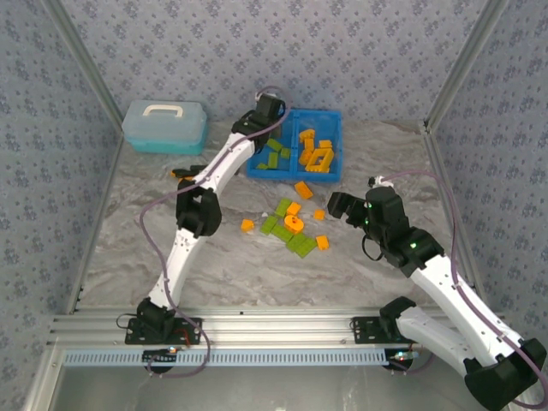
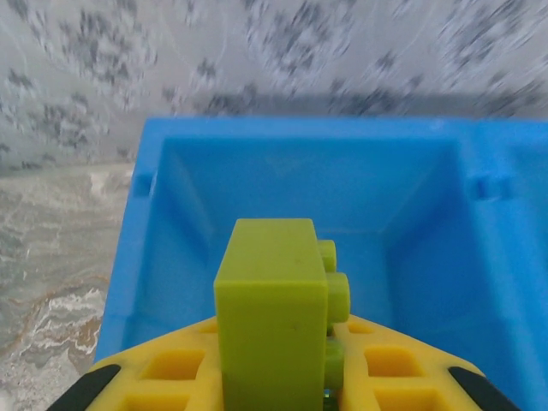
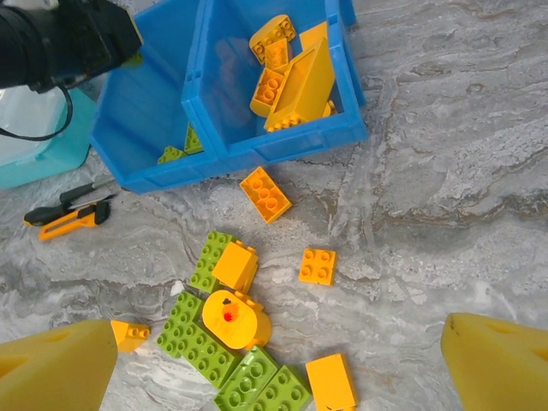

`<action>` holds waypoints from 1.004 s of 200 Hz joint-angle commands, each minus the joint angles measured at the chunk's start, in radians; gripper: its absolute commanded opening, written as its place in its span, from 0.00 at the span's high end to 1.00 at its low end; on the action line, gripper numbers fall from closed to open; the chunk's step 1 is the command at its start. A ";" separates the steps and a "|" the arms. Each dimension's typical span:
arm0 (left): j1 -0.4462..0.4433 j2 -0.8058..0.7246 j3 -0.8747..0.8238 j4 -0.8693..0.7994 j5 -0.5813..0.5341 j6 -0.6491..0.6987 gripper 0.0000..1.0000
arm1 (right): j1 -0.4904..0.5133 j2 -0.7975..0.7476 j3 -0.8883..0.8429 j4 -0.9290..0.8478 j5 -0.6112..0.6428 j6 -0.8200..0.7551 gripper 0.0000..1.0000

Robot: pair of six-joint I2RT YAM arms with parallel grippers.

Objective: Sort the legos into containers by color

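The bright blue bin (image 1: pixel 321 114) held lime bricks (image 1: pixel 274 154) in its left compartment and orange bricks (image 1: pixel 317 154) in its right. One lime brick (image 2: pixel 272 291) stood upright, pinched in the left claw (image 2: pixel 272 381), above the left compartment. Loose bricks (image 1: pixel 291 224) of both colors lay clustered on the surface nearby.

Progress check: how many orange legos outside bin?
6 legos: one by the bin, one against a green brick, one right of it, the round piece, one far left, one farthest from the bin. Others possibly buried.
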 commanded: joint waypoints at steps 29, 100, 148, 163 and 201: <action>0.009 -0.085 -0.013 -0.057 0.065 -0.037 0.51 | 0.003 -0.012 0.025 -0.006 0.000 -0.001 0.00; -0.039 -0.584 -0.502 0.127 0.196 -0.077 0.44 | 0.004 0.008 0.043 0.006 -0.022 0.017 0.00; -0.149 -1.002 -1.112 0.358 0.222 -0.082 0.42 | 0.004 0.011 0.030 0.030 -0.018 0.019 0.00; -0.187 -1.057 -1.221 0.363 0.219 -0.062 0.43 | 0.004 0.019 0.031 0.044 -0.021 0.015 0.00; -0.217 -1.063 -1.351 0.289 0.237 -0.064 0.46 | 0.004 0.047 0.037 0.054 -0.033 0.014 0.00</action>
